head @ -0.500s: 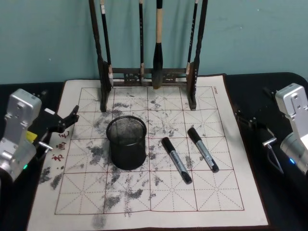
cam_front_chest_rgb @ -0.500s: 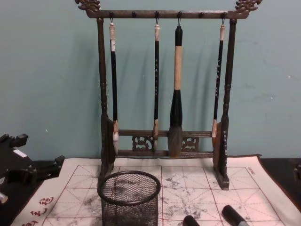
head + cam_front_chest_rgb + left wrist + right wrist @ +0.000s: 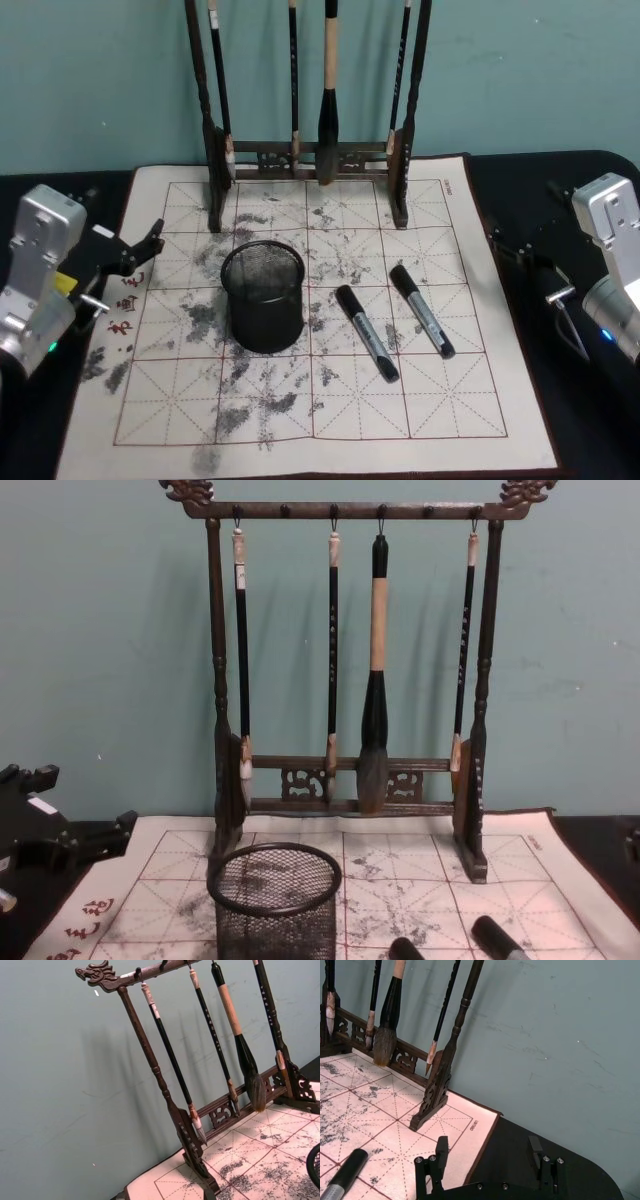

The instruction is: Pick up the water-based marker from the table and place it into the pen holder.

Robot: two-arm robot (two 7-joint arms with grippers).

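Note:
Two black markers with grey bands lie on the white felt mat [image 3: 420,420] of the black table [image 3: 560,180]: one [image 3: 366,332] just right of the pen holder, the other [image 3: 421,310] farther right. The pen holder [image 3: 263,296], a black mesh cup, stands upright left of the mat's centre, also in the chest view [image 3: 275,900]. My left gripper [image 3: 140,252] hovers open at the mat's left edge. My right gripper [image 3: 488,1147] is open over the black table beyond the mat's right edge, with a marker end [image 3: 342,1175] showing nearby.
A tall dark wooden rack [image 3: 310,160] with several hanging brushes stands along the mat's back edge, in front of the teal wall. The front half of the mat holds grey ink stains.

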